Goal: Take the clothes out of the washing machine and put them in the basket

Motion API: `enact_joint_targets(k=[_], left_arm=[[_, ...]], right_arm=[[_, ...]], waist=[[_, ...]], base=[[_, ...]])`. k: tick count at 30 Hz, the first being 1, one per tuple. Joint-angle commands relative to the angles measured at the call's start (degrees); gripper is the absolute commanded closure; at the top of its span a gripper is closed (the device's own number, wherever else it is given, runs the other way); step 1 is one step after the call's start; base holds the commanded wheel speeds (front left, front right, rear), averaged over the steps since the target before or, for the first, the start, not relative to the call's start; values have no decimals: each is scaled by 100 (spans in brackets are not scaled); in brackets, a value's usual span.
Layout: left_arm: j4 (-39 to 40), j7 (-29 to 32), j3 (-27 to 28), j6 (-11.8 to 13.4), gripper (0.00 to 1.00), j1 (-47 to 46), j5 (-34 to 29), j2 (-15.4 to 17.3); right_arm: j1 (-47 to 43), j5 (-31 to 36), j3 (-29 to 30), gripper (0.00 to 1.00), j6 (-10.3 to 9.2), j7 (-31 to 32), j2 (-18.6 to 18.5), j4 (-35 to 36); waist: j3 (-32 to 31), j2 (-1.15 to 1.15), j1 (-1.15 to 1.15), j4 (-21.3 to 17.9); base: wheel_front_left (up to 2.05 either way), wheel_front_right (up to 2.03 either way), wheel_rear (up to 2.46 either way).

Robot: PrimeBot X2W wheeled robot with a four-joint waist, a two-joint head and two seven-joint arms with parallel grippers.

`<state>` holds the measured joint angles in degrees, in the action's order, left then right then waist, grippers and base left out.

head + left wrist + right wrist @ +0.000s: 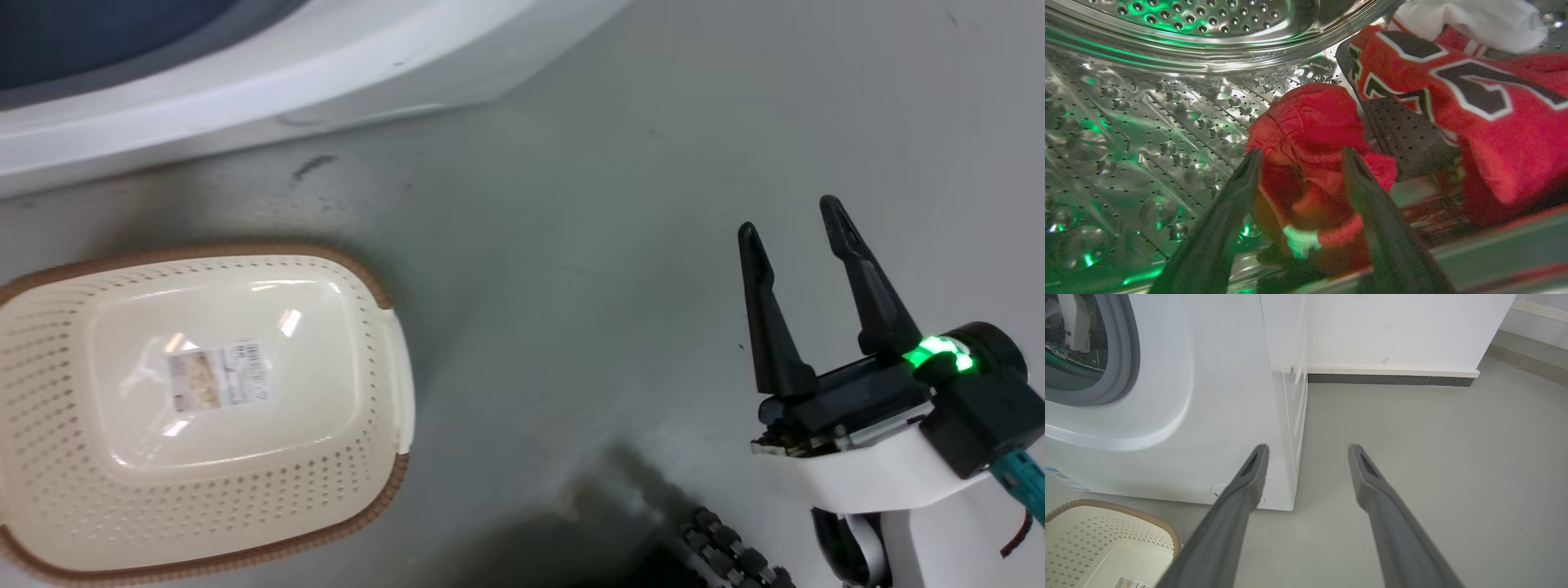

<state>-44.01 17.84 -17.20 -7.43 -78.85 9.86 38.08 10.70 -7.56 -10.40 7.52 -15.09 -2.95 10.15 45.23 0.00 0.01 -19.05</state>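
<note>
Inside the washing machine's perforated steel drum (1147, 122), my left gripper (1302, 157) stands open with its fingers on either side of a bunched plain red garment (1310, 122). A red jersey (1494, 122) with black-and-white lettering lies to the right of it, white fabric at its top. The cream basket (49, 392) with a brown rim sits on the floor at the lower left, holding only a label. My right gripper (792, 216) hovers open over bare floor to the basket's right. The machine's white front (1216, 396) and grey-rimmed porthole (1124, 355) show in the right wrist view, with the basket (1106, 535) below.
The grey floor (571, 204) runs between the basket and the machine's base (245, 90). A white wall (1392, 330) with a dark skirting stands to the right of the machine. Part of my wheeled base (727, 555) shows at the bottom edge.
</note>
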Motion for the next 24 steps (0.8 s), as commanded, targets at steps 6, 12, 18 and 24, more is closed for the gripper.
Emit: enact_joint_targets(k=[6,12,18,24], left_arm=[[-436,846,-328,9,0,-760,253,263],[-597,1359,-782,8,0,-1048,436,521],[-670,1637,-1065,7,0,-1063,883,527],[-515,1647,-1523,6,100,-1164,1201,595]], right_arm=[[5,-74,-245,0,-6,-12,10,-9],[-4,-189,-351,0,-6,-12,11,29],[22,-229,-356,0,-6,-12,11,21],[113,-231,-349,0,-6,-12,11,1]], waist=[[411,0,-1,-332],[550,0,-1,-485],[651,0,-1,-512],[696,0,-1,-471]], base=[[0,0,0],[0,0,0],[0,0,0],[0,0,0]])
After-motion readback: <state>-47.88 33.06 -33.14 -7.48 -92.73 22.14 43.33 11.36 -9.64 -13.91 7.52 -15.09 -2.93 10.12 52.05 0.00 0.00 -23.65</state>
